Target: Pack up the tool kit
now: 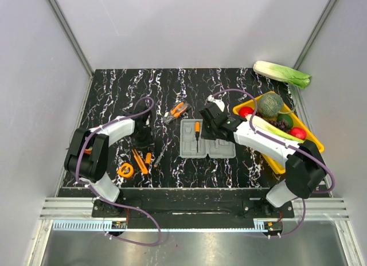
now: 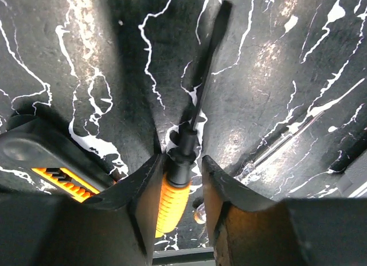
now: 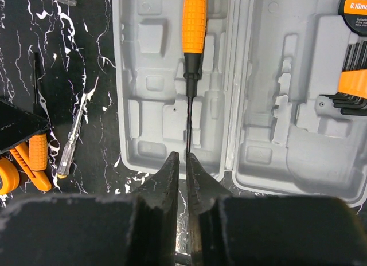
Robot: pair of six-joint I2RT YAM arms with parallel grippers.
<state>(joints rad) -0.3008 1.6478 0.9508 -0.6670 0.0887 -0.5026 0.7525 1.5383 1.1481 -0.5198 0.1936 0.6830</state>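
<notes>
The grey case [image 1: 221, 148] lies open mid-table, its moulded left half [image 3: 155, 117] holding an orange-handled screwdriver [image 3: 194, 19]. My right gripper [image 3: 182, 156] hovers over the case's left half with its jaws almost together above that screwdriver. A hex key set [image 3: 352, 77] sits in the right half. My left gripper [image 2: 181, 158] is down on the table left of the case [image 1: 143, 141]. It is open and straddles a second orange-handled screwdriver [image 2: 172, 203]. The left finger touches the handle and the right finger stands slightly off it.
Pliers [image 1: 179, 110] lie behind the case. A tape measure [image 1: 125, 170], orange tools [image 1: 139, 161] and a clear-handled screwdriver [image 3: 71, 140] lie front left. A yellow tray [image 1: 276, 164] of vegetables sits right, under my right arm, with a cabbage [image 1: 282, 74] behind it.
</notes>
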